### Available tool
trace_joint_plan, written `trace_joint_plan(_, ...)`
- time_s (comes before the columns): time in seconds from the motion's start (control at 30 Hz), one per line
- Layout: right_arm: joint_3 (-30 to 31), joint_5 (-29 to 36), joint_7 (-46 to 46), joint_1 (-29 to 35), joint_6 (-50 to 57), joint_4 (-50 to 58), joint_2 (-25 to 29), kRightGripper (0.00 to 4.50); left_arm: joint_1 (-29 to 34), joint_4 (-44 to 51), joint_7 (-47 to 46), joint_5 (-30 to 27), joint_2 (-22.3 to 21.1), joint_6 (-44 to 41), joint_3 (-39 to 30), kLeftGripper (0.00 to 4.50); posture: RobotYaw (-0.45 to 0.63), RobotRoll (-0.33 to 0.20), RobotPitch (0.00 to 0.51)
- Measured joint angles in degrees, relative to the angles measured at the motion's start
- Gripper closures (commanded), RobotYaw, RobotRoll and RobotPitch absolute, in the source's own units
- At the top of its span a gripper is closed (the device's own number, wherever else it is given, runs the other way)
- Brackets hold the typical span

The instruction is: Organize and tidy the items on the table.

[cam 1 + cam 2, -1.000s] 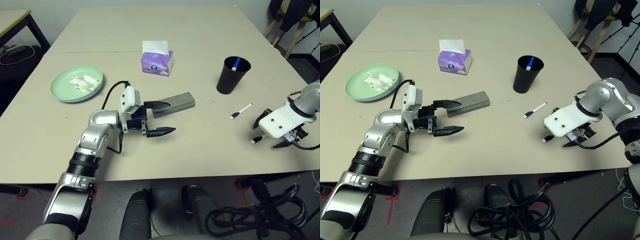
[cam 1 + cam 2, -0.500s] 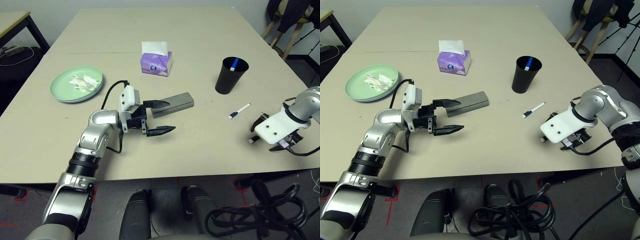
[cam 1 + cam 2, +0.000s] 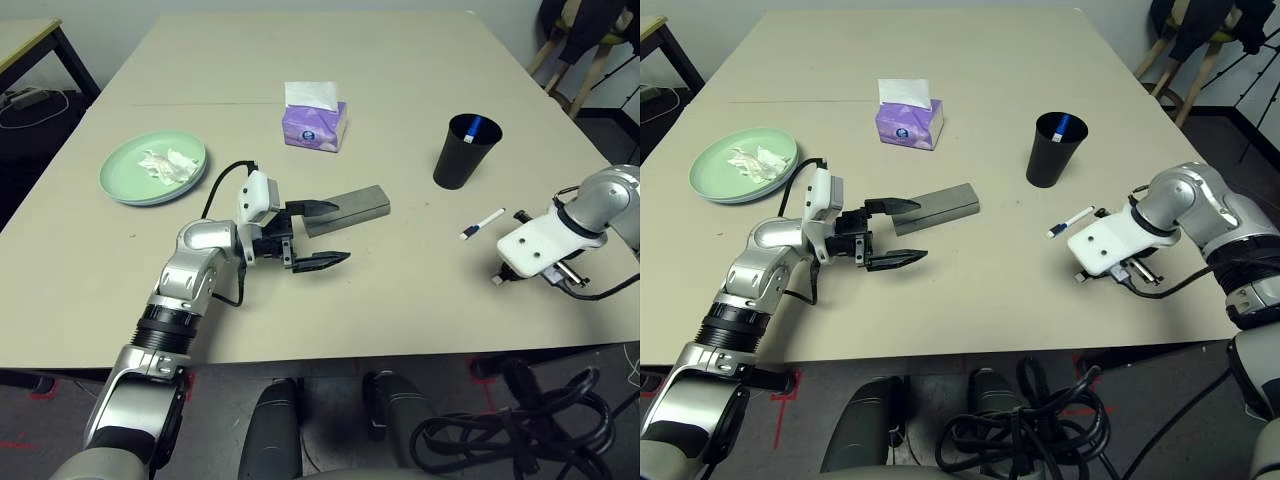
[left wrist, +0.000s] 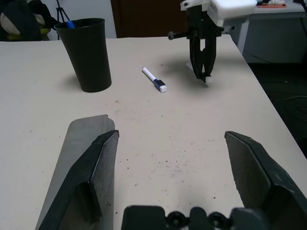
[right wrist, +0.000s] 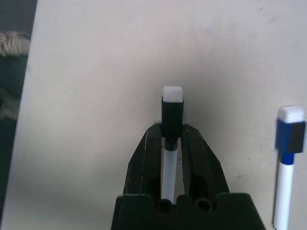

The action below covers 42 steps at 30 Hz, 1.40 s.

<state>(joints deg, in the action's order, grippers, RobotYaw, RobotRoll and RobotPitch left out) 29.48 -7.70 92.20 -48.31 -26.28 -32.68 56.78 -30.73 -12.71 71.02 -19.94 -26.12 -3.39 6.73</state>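
Observation:
My right gripper (image 5: 171, 128) is shut on a white pen with a black cap (image 5: 172, 111) and holds it just above the table (image 3: 400, 60) at the right (image 3: 497, 280). A second blue-and-white pen (image 3: 482, 223) lies beside it, toward the black cup (image 3: 465, 150), which has a blue pen (image 3: 478, 124) standing in it. My left gripper (image 3: 335, 235) is open and low over the table, one finger (image 4: 96, 163) hovering above the grey glasses case (image 3: 350, 207). Crumpled white tissue (image 3: 167, 163) rests on the pale green plate (image 3: 120, 180) at the left.
A purple tissue box (image 3: 314, 120) stands behind the case, mid-table. A thin seam (image 3: 200, 103) crosses the tabletop. Chairs and cables sit beyond the table's right edge, and a black-legged table (image 3: 30, 40) is at far left.
My right gripper has closed on the black-capped pen and drawn inward, toward the loose pen. My left arm has stayed still.

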Motion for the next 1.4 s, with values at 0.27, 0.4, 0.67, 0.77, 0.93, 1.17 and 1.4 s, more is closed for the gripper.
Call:
trace_joint_plan(0.27,1.2,19.3,0.1,-0.8,22.4,11.1,4.1,4.08,-0.2,-1.4,0.4,0.0,-0.8,0.3,0.0,0.00,0.01,0.000,0.126)
trace_joint_plan(0.4,-6.2,23.6,-1.4,-1.2,30.6,11.5,-1.6,4.08,-0.9,-1.7,0.0,0.2,-1.1,0.3,0.0,0.00,0.01,0.000,0.123)
trace_joint_plan(0.67,-20.0,28.2,-11.2,-2.3,36.6,10.1,-11.8,4.08,-6.0,-5.1,-4.5,0.5,-1.2,-0.5,-4.0,0.00,0.01,0.000,0.117)
trace_joint_plan(0.77,-24.6,28.8,-17.2,-2.7,36.5,7.3,-16.1,4.08,-7.6,-6.6,-6.6,0.6,-1.0,-0.6,-5.0,0.00,0.01,0.000,0.115)
trace_joint_plan(0.93,-33.1,29.5,-29.8,-4.7,34.1,1.2,-22.4,4.08,-7.8,-8.5,-7.3,0.9,-1.1,-0.6,-5.5,0.00,0.01,0.000,0.112)
trace_joint_plan(1.17,-40.9,30.7,-43.9,-5.9,31.4,-1.3,-29.4,4.08,-8.0,-8.5,-8.5,0.9,-0.6,-1.1,-5.7,0.00,0.01,0.000,0.109)
trace_joint_plan(1.4,-44.3,30.5,-55.9,-8.5,31.6,-2.5,-31.2,4.08,-8.8,-8.6,-8.4,0.9,-0.5,-1.1,-5.8,0.00,0.01,0.000,0.104)
